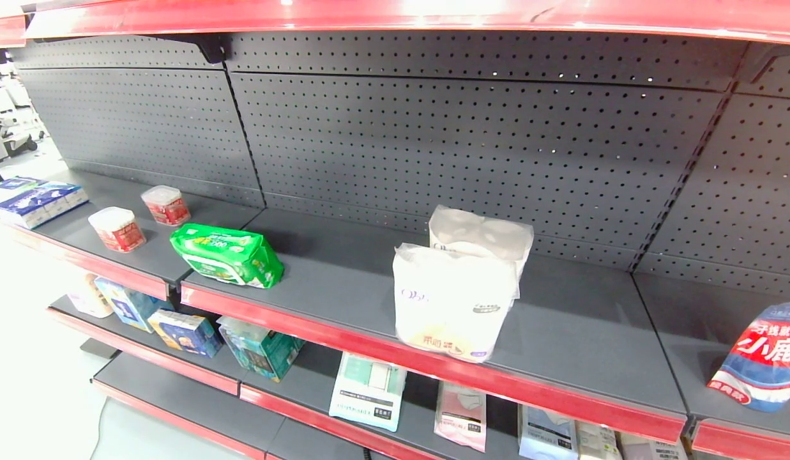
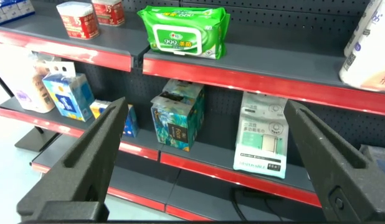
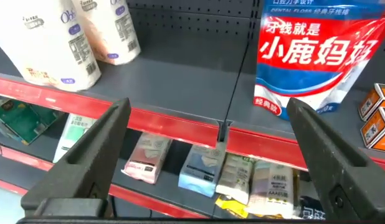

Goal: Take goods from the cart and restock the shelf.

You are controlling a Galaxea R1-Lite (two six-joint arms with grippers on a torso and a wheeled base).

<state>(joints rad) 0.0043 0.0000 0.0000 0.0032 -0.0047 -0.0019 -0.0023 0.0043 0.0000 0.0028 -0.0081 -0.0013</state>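
- Hanging level before the shelving, the left gripper (image 2: pixel 205 168) has its two black fingers (image 2: pixel 86 158) spread wide, with nothing between them.
- Past those fingers, on the lower shelf (image 1: pixel 315 370), a teal box (image 2: pixel 177 115) stands upright. A white-and-green pack (image 2: pixel 262 134) stands near it, and blue boxes (image 2: pixel 68 96) stand further along on the other side.
- Above them, on the main shelf (image 1: pixel 343 281), a green wipes pack (image 2: pixel 183 31) lies close to the red front edge.
- Next to the wipes are two red-and-white tubs (image 1: pixel 117 229), one behind the other. Beyond these, a blue-and-white tissue pack (image 1: pixel 40 203) lies at the far left end.
- The right gripper (image 3: pixel 205 168) is held the same way, with its fingers (image 3: pixel 332 162) released and empty.
- Beyond it, a pink pack (image 3: pixel 147 158) and other small flat packs (image 3: pixel 233 177) sit side by side on the lower shelf.
- Higher up, on the main shelf, a white roll pack (image 1: pixel 455 300) stands at the front edge, with a second one (image 1: pixel 481 233) touching it from behind.
- In the bay to the right, a blue-and-red pouch (image 3: pixel 311 56) stands upright, with orange boxes (image 3: pixel 378 115) just beside it.
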